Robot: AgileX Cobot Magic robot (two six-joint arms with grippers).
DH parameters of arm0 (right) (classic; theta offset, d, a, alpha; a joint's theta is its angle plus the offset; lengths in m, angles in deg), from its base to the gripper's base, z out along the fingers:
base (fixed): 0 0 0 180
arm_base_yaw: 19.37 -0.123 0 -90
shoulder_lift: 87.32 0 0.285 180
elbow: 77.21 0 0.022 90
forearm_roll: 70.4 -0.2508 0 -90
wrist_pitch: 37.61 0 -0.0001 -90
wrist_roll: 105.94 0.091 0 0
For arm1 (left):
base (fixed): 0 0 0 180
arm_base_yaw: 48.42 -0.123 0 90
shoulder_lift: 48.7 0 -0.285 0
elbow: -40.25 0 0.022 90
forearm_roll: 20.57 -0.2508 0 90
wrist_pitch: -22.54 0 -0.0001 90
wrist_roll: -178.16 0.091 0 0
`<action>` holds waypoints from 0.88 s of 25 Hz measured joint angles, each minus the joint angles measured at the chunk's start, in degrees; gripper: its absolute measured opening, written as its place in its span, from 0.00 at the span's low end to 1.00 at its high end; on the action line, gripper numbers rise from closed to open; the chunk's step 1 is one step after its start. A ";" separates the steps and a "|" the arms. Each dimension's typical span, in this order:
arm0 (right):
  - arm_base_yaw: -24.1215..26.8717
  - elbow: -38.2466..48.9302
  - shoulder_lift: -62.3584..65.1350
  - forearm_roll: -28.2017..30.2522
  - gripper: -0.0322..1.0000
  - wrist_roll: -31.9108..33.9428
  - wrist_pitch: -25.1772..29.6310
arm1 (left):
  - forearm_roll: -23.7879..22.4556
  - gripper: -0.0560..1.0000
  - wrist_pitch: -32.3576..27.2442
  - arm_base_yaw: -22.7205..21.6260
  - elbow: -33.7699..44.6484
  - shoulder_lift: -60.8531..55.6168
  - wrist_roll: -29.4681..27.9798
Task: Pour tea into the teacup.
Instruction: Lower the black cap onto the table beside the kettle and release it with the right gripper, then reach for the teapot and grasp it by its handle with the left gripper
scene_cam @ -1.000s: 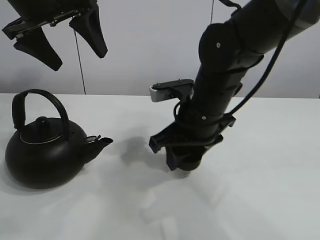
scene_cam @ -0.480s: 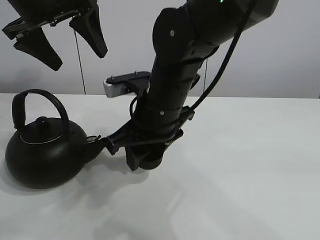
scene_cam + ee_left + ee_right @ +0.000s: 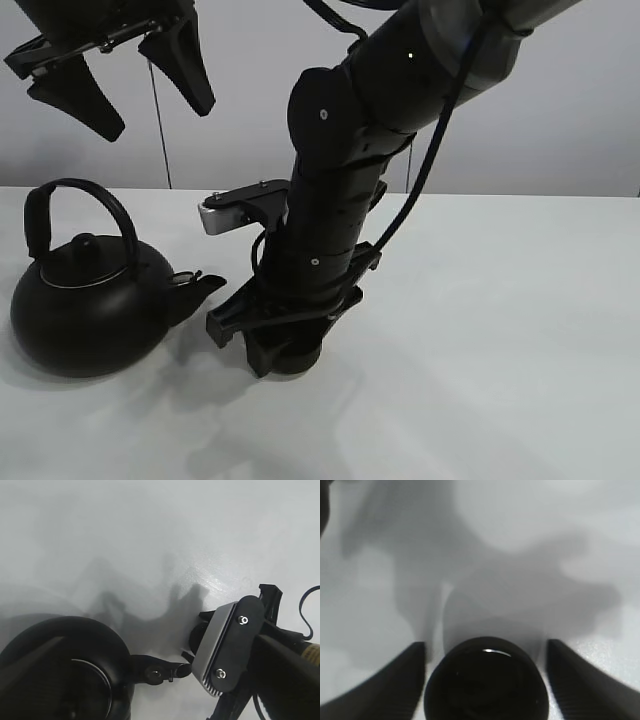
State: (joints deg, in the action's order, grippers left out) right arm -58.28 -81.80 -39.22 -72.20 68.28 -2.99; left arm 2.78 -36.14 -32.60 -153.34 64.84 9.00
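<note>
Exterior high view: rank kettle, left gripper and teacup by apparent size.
1. kettle: largest.
2. left gripper: cropped and nearer the camera, so unsure.
3. teacup: smallest, mostly hidden by the right gripper.

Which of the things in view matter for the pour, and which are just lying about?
For the job:
teacup, in the right gripper
kettle
left gripper, open and raised

Just there:
table
wall

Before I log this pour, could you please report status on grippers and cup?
Left gripper open, high over big round black kettle. Right gripper shut on small round black teacup, beside spout. No tea visible.
</note>
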 joint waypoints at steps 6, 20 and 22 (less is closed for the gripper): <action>0.28 -1.00 1.96 -0.31 0.65 0.24 3.00 | 0.00 0.71 0.00 0.00 0.00 0.00 0.00; 31.82 -1.23 10.00 6.07 0.64 -0.37 15.24 | 0.00 0.71 0.00 0.00 0.00 0.00 0.00; 38.66 -1.23 12.09 5.74 0.63 -0.58 19.38 | 0.00 0.71 0.00 0.00 0.00 0.00 0.00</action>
State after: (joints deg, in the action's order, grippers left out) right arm -19.62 -83.04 -27.12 -66.47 67.69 16.38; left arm 2.78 -36.14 -32.60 -153.34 64.84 9.00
